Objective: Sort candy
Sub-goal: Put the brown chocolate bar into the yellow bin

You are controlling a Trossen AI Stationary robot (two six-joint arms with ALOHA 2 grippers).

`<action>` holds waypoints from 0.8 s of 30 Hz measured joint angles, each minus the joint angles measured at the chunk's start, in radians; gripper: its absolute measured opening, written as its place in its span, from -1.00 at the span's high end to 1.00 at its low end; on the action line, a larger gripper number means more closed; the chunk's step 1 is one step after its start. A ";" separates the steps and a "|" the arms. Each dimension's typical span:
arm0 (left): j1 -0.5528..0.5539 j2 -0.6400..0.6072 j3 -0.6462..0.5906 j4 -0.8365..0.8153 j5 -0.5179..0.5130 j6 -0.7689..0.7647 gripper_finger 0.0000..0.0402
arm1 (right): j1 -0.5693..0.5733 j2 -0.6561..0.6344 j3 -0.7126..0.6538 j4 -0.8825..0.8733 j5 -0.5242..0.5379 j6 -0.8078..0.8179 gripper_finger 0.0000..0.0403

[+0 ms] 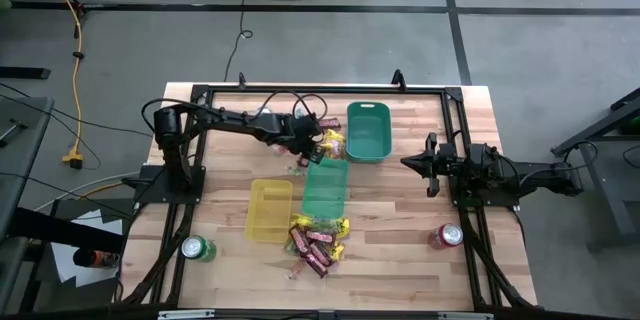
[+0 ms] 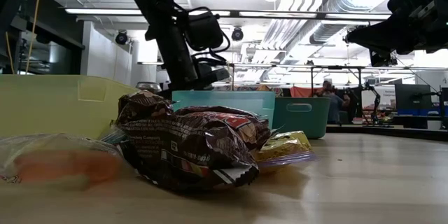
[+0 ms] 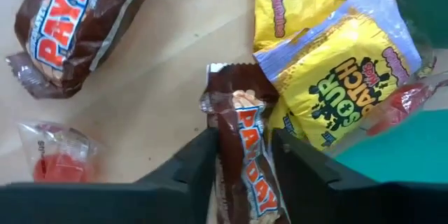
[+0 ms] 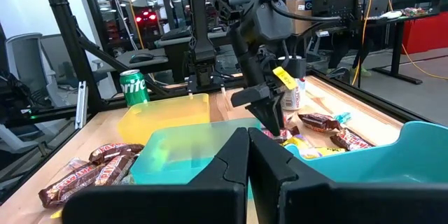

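My left gripper (image 1: pixel 308 148) reaches over the table's far middle, pointing down, and is closing, still partly open, around a dark brown candy bar (image 3: pixel 241 140). Around it lie yellow packets (image 3: pixel 336 77), another brown bar (image 3: pixel 70 21) and a small red piece in clear wrap (image 3: pixel 56 157). A second candy pile (image 1: pixel 318 242) of brown bars and yellow packets lies flat near the table's near edge. My right gripper (image 1: pixel 408 163) hovers over the table's right side, shut, touching nothing. My left gripper is closing on, but not yet pinching, the brown bar with its two fingers (image 3: pixel 196 161), which lie across the bar's width. It comes from above, pointing down. The bar's crimped end (image 3: pixel 227 77) sticks out past the fingertips; whether that end rests on the wood, I cannot tell.
Two teal trays (image 1: pixel 368 130) (image 1: pixel 325 188) and a yellow tray (image 1: pixel 270 210) sit mid-table. A green can (image 1: pixel 195 250) stands near the near left corner, a red can (image 1: pixel 445 237) near right. Bare wood lies between the trays and my right arm.
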 joint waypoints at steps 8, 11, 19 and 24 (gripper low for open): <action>0.010 -0.036 -0.001 -0.024 -0.014 0.143 0.95 | 0.000 0.000 0.000 0.000 0.000 0.000 1.00; 0.034 -0.128 0.000 -0.027 -0.028 0.192 0.99 | 0.000 0.000 0.000 0.000 0.000 0.000 1.00; -0.048 -0.482 0.000 -0.050 -0.074 0.320 1.00 | 0.000 0.001 0.000 0.000 0.000 0.000 1.00; -0.301 -0.648 -0.105 -0.033 -0.124 0.238 1.00 | 0.000 0.001 0.000 0.000 0.000 0.000 1.00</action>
